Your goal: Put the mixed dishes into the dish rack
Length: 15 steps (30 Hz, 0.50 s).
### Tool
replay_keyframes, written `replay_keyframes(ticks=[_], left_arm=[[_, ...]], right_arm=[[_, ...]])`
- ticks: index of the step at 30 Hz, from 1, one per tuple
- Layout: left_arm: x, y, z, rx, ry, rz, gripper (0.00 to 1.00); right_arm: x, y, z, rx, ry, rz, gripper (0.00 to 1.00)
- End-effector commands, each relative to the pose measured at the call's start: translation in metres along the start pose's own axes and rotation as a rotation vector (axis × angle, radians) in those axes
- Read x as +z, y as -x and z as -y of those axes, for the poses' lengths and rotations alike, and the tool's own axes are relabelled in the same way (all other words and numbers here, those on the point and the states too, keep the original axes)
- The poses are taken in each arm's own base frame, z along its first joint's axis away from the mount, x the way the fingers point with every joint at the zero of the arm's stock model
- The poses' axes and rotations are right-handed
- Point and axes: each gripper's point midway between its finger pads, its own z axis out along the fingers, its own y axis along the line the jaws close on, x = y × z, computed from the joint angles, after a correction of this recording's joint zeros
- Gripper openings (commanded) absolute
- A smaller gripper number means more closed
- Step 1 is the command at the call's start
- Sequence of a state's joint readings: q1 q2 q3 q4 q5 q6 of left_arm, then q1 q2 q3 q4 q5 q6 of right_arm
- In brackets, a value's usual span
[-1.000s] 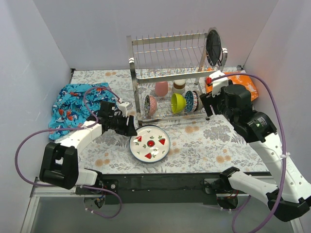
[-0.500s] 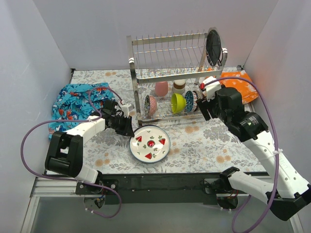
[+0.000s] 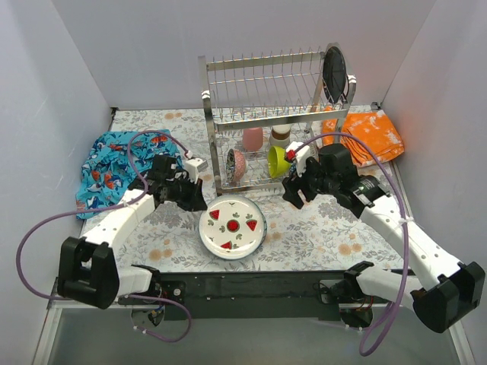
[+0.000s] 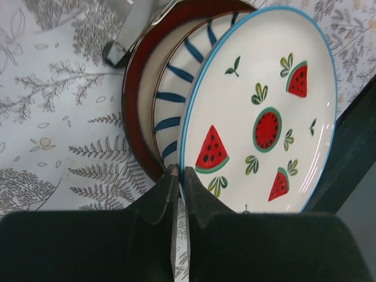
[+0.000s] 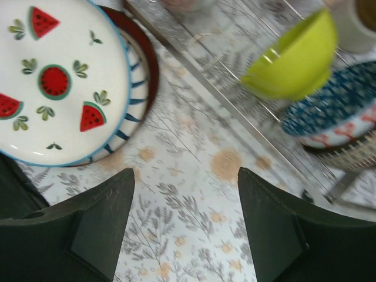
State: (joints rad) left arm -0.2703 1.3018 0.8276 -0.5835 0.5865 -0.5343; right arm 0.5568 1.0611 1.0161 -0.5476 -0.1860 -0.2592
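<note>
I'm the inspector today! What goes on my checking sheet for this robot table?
Surface: flowery table cover, no spills seen.
Job's things: dish rack holds the black plate on top, with the pink cup, lime bowl and patterned bowl below. The watermelon plate lies over a striped plate out front.
Clutter: blue cloth left of the rack, orange cloth right.
Grippers: left gripper shut on the watermelon plate's rim; right gripper open, empty, above the table.
Cables: purple cables loop off both arms.
Surroundings: plain white walls.
</note>
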Motion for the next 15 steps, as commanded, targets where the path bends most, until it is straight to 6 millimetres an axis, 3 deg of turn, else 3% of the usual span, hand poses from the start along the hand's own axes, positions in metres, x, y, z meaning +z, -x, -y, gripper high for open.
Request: replay_keyframes(ticks=[1,5,15], left_arm=[[-0.024,0.022,0.034,0.166,-0.109,0.122,0.0],[-0.031,0.027,0.042,0.185,-0.124,0.162,0.0],[-0.038,0.045,0.053,0.221,-0.167,0.218,0.0]], right_arm=[[0.022,0.017,-0.048,-0.045,0.301,0.126,0.78],[0.039,0.011,-0.075,-0.067,0.454,0.157,0.78],[0.083,0.014,-0.109,-0.007,0.676,0.143,0.78]])
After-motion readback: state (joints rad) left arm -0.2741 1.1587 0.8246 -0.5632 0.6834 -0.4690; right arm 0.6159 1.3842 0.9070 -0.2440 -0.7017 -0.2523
